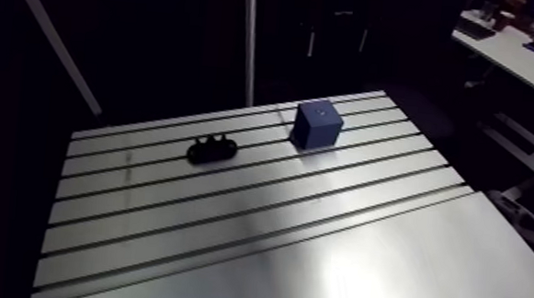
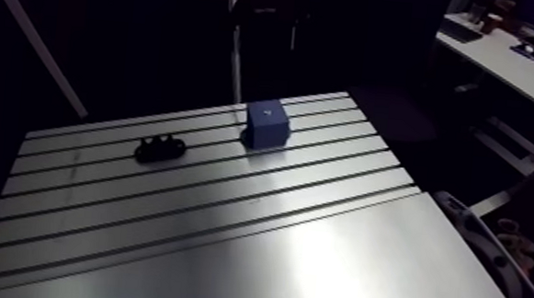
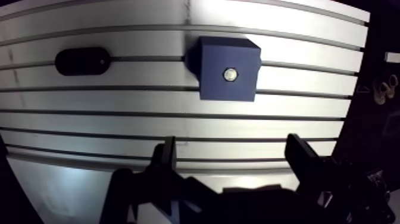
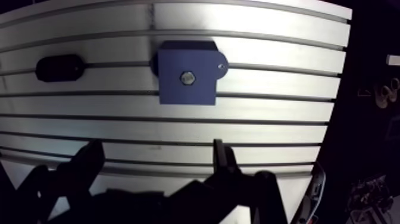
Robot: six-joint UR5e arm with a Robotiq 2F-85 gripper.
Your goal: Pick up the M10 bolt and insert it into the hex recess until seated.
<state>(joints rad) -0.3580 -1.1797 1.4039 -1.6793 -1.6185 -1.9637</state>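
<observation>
A blue block [image 3: 213, 80] stands on the slotted table [image 1: 317, 257] toward its far side. A shiny bolt head [image 3: 230, 74] sits in the middle of the block's top face. In the wrist view my gripper [image 3: 232, 146] is open, with nothing between its dark fingers [image 3: 168, 156]. It hangs well above the table, and the block lies ahead of it, several slots away. The arm view shows the block [image 1: 317, 125] but not the gripper.
A black oblong holder [image 3: 81, 61] lies on the table beside the block, also visible in the arm view as the holder [image 1: 213, 148]. The table's right edge [image 2: 432, 198] drops off next to a pale curved part [image 2: 488, 253].
</observation>
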